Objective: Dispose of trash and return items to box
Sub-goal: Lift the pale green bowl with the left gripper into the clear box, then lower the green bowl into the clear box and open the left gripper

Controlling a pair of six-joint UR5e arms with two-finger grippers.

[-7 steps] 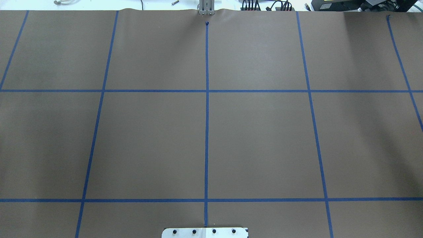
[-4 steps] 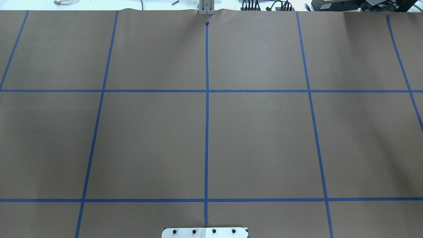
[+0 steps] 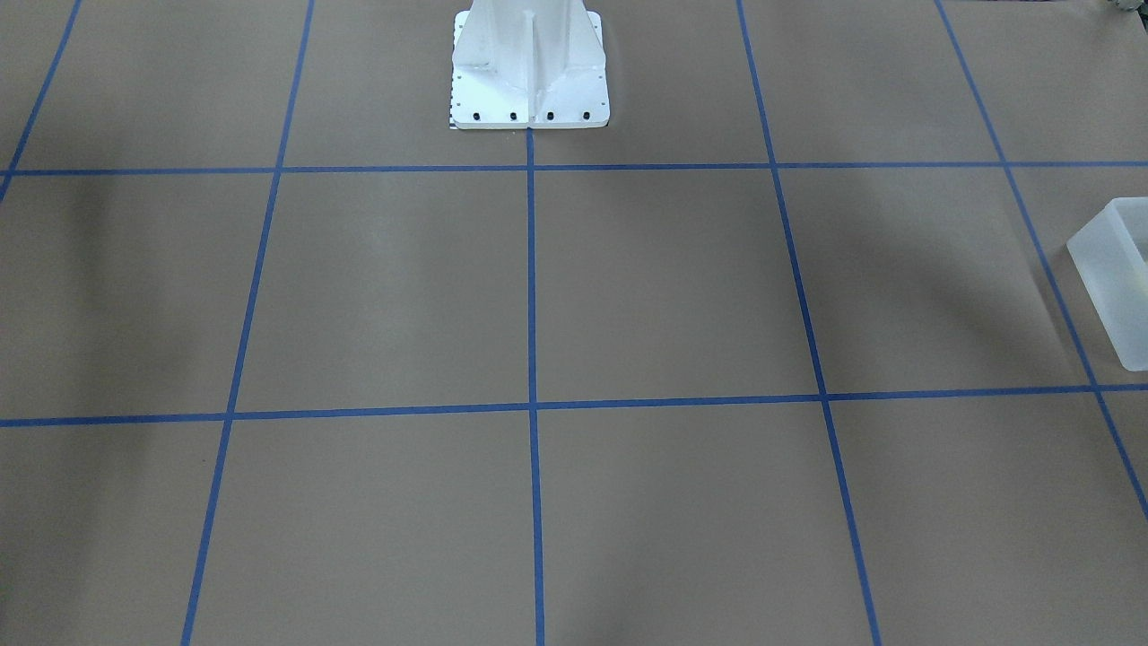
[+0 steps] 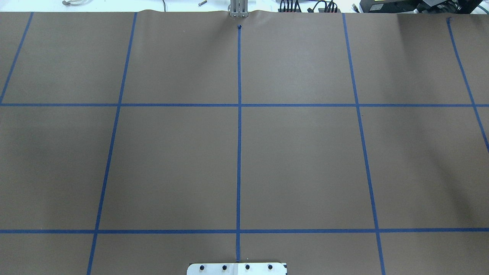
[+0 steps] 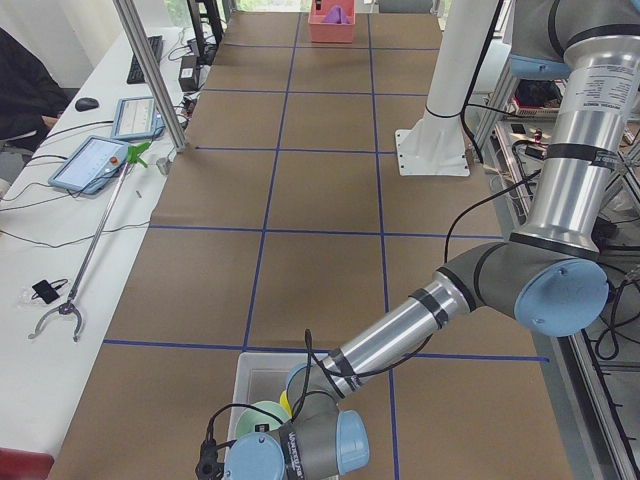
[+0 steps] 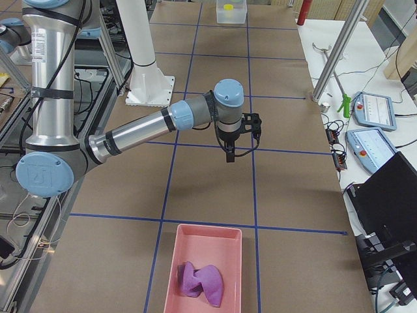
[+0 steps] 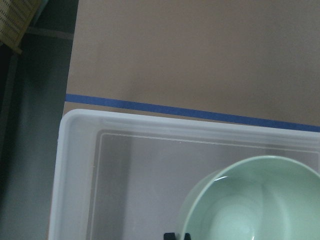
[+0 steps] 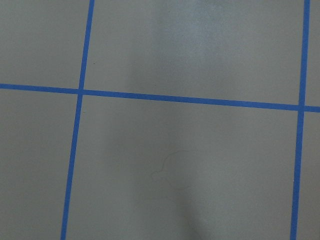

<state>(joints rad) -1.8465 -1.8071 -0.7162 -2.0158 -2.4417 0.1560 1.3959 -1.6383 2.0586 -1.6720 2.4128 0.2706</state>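
The frosted white box (image 5: 248, 372) stands at the table's end on my left; it also shows in the front view (image 3: 1117, 278) and far off in the right side view (image 6: 232, 14). The mint-green bowl (image 7: 250, 205) is in or just over the box, and the left side view shows it (image 5: 266, 414) beside the yellow cup (image 5: 285, 402). My left arm's wrist (image 5: 300, 445) hangs over the box and hides the gripper. Only a dark sliver of the left gripper (image 7: 177, 236) shows at the bowl's rim, so I cannot tell its state. My right gripper (image 6: 229, 155) points down above bare table; it is open and empty.
A pink tray (image 6: 171, 261) with a purple cloth (image 6: 201, 282) lies at the table's end on my right. The white robot base (image 3: 529, 72) stands mid-table at my edge. A post (image 5: 150, 75) and tablets (image 5: 95, 160) line the operators' side.
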